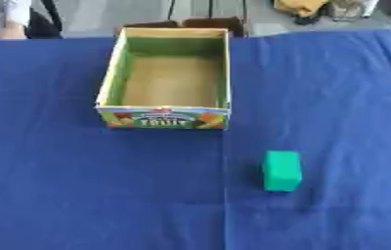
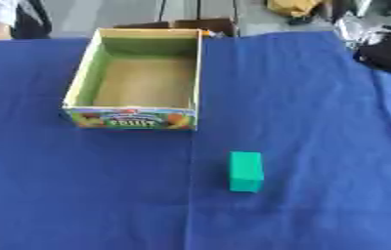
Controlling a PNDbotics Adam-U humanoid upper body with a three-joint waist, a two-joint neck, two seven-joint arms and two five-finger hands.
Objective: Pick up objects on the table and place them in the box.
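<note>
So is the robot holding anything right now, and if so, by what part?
Nothing is held. The green block lies alone on the blue cloth, nearer than the open box, and only part of the right hand is in view.

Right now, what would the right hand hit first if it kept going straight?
Probably nothing soon: the right hand seems to point left over bare blue cloth; its aim is unclear.
</note>
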